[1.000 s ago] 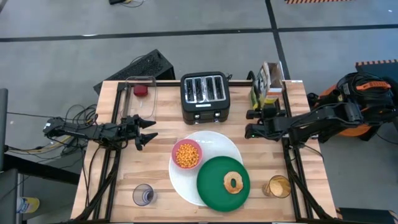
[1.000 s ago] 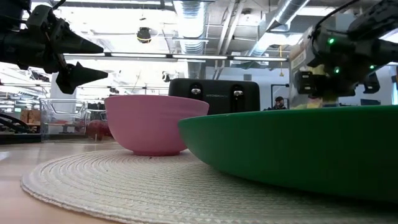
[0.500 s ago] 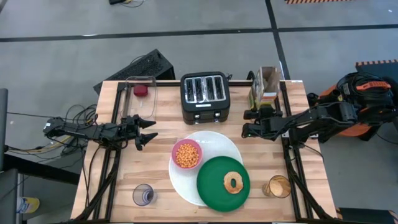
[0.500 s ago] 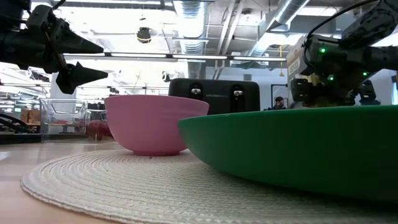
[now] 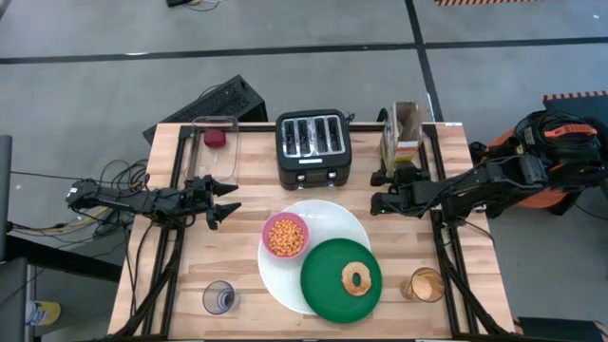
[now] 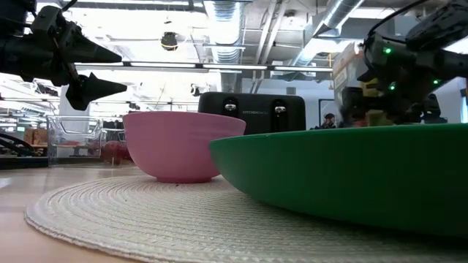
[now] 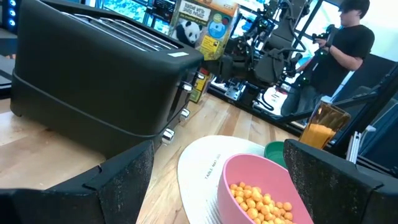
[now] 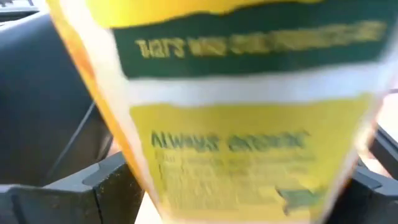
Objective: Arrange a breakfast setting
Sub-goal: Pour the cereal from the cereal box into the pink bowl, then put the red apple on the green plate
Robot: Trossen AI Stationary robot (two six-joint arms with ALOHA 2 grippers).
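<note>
The breakfast looks mostly set. The big white placemat [image 5: 328,220] sits in the middle of the counter [image 5: 247,285]. The pink bowl [image 5: 286,236] rests on its left side and is full of small orange cereal balls. The green plate [image 5: 323,285] lies on the white placemat's near right edge, and the bagel ring [image 5: 357,279] lies on the green plate. A clear tumbler [image 5: 218,297] stands near the front left of the counter and looks empty. Another tumbler [image 5: 426,284] stands at the front right with orange drink in it.

The red food piece [image 5: 217,138] is in the clear container [image 5: 203,152] at the back left, so it may be left to set out. No spoon shows in any view.

The right tool [image 5: 387,190] is near the back right of the counter, touching or just beside the cereal box [image 5: 407,133]. In the right wrist view the yellow box [image 8: 249,112] fills the space between the two fingers, which stand wide on each side of it. It is hard to tell if they squeeze the box or have let it go. It seems the box is being put away at the back.

The left tool [image 5: 225,199] hangs over the left side of the counter with its fingers spread wide and nothing in them. It points toward the black toaster [image 5: 313,147] and the pink bowl.

Left to do, it seems: the empty tumbler, the red food and a spoon.
</note>
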